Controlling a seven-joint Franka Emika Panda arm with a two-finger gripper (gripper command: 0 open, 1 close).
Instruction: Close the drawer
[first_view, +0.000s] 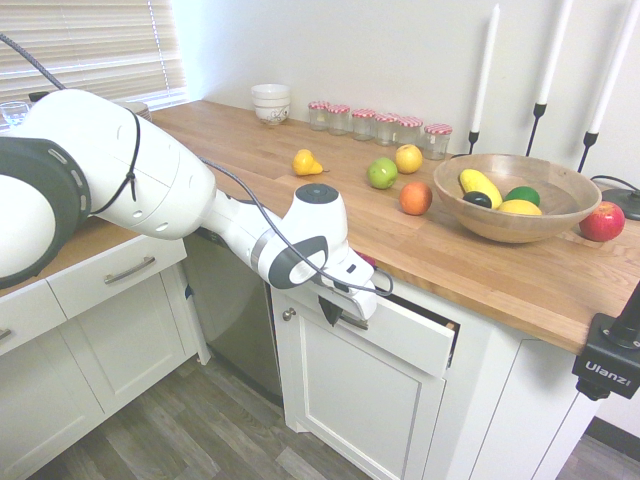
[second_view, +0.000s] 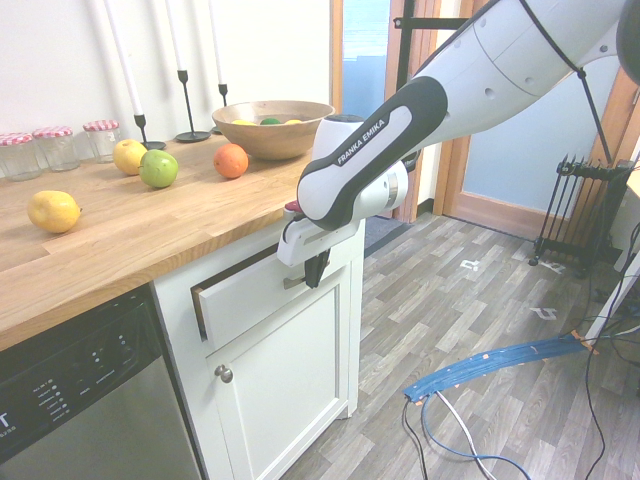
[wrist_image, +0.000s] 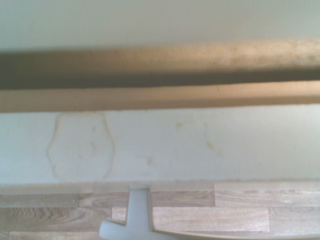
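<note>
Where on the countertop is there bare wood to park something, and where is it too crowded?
Free: the countertop strip along its front edge above the drawer, and the stretch between the stacked bowls and the yellow pear-shaped fruit. Crowded: around the wooden bowl, with orange, green apple and red apple, and the jar row.

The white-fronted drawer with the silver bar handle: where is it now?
The white-fronted drawer juts slightly open under the wooden countertop, above the white cabinet door, right of the dishwasher in the second exterior view; the gripper is at its front.

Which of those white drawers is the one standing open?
The drawer under the fruit bowl, beside the claw; it juts out slightly, while the drawer by the window sits flush.
</note>
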